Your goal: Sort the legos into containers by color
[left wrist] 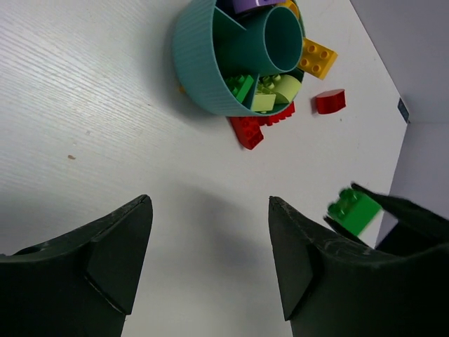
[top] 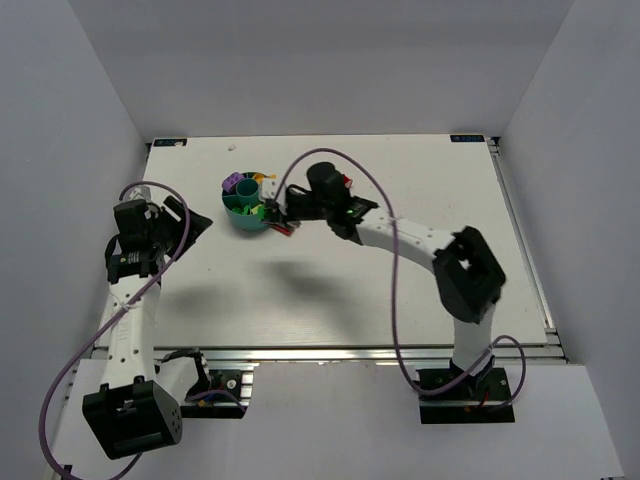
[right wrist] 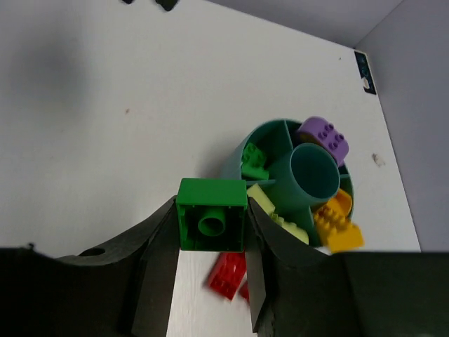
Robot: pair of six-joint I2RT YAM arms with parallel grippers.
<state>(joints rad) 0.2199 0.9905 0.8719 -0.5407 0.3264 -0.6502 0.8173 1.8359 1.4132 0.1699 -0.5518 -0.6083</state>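
White table under both arms. R gripper is clamped on a green brick, hollow underside toward the cam, w/ the teal cup just ahead of its fingertips. Red brick lies on the table near those fingertips, beside the cup. Cup holds green, purple and yellow pcs; exact slots hard to tell. L gripper has fingers apart, nothing btwn them, cup well ahead.
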